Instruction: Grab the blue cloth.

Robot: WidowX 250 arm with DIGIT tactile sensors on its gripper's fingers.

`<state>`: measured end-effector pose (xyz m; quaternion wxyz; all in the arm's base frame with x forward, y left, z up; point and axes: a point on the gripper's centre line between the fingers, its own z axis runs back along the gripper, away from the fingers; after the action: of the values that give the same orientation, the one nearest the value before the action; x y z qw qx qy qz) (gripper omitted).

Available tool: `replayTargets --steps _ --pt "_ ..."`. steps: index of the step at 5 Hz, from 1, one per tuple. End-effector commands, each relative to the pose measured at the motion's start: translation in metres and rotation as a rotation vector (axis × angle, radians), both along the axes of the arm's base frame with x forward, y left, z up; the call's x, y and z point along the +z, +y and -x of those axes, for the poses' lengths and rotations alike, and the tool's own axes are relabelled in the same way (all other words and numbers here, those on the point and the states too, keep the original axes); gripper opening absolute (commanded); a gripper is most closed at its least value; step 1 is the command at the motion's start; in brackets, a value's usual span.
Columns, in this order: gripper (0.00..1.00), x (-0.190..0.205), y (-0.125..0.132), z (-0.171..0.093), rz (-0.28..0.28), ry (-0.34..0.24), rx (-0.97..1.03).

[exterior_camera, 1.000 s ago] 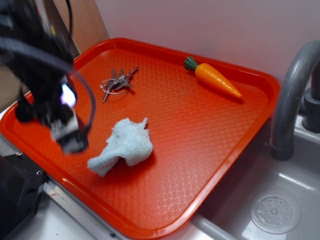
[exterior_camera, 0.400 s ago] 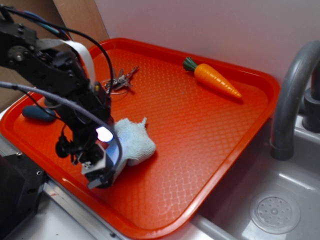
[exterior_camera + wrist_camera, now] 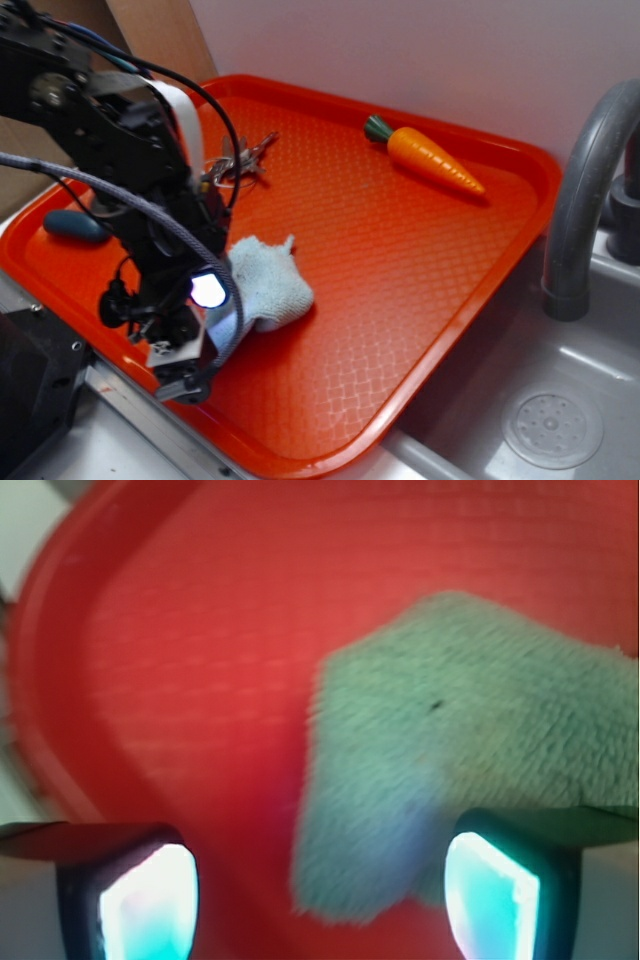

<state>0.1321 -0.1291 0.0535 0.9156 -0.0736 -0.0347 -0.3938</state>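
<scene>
The blue cloth (image 3: pixel 268 285), a pale lumpy terry rag, lies on the red tray (image 3: pixel 420 290) near its front left. My arm covers the cloth's left end in the exterior view. My gripper (image 3: pixel 195 335) hangs over that end, low above the tray. In the wrist view the blue cloth (image 3: pixel 450 750) fills the right half, and its lower tip lies between my fingers. My gripper (image 3: pixel 320 900) is open, with the right finger (image 3: pixel 490 900) overlapping the cloth's edge and the left finger over bare tray.
A toy carrot (image 3: pixel 430 158) lies at the tray's back right and a bunch of keys (image 3: pixel 238 160) at its back left. A dark blue oval object (image 3: pixel 72 226) sits by the left rim. A grey faucet (image 3: pixel 580 190) and sink (image 3: pixel 550 420) stand to the right.
My arm has swung in from the left and come down over the cloth's left end. Since 0.4 s ago it has dropped slightly lower. The cloth has shifted slightly to the right.
</scene>
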Motion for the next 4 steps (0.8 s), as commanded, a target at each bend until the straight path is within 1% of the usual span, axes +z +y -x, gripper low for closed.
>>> replayTargets --steps 1,2,3,4 --pt "1.00 -0.016 -0.019 -0.011 -0.127 -0.115 0.014" --pt "1.00 -0.024 -0.015 -0.027 -0.154 -0.105 0.052" --pt "0.00 -0.012 0.017 -0.048 -0.154 -0.125 0.238" --pt "0.00 0.003 0.039 -0.059 -0.142 -0.151 0.312"
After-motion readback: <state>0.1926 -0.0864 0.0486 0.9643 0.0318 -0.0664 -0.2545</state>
